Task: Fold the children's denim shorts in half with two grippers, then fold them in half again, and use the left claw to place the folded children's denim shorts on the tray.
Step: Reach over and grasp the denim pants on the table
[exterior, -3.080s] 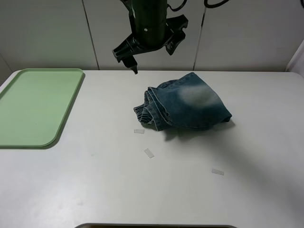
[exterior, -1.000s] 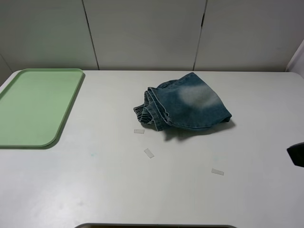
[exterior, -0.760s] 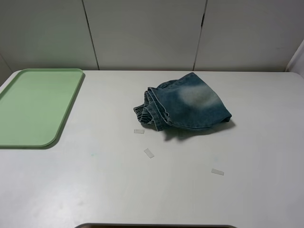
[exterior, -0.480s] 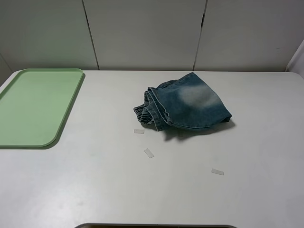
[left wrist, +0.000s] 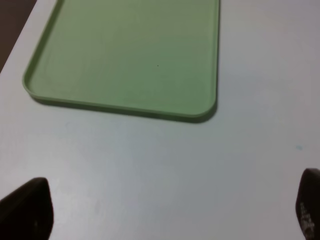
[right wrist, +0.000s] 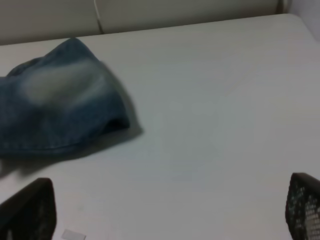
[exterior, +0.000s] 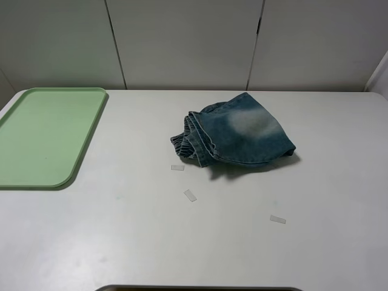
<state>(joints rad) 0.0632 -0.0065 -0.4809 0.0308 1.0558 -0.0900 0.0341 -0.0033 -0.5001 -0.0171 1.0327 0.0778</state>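
Note:
The children's denim shorts (exterior: 236, 136) lie in a folded, bunched bundle on the white table, right of centre, with a pale bleached patch on top. They also show in the right wrist view (right wrist: 55, 100). The pale-green tray (exterior: 42, 136) lies flat at the far left with nothing on it, and it also shows in the left wrist view (left wrist: 125, 50). Neither arm shows in the exterior high view. My left gripper (left wrist: 167, 210) is open above bare table near the tray's corner. My right gripper (right wrist: 165, 210) is open above bare table beside the shorts.
Three small pale tape strips lie on the table in front of the shorts (exterior: 177, 167) (exterior: 190, 195) (exterior: 277, 219). A grey panelled wall (exterior: 182, 42) stands behind the table. A dark edge (exterior: 200, 288) shows at the table's front.
The black arm that hung above the shorts has left the exterior view. The dark arm part at the right edge has gone too. The shorts and tray have not moved.

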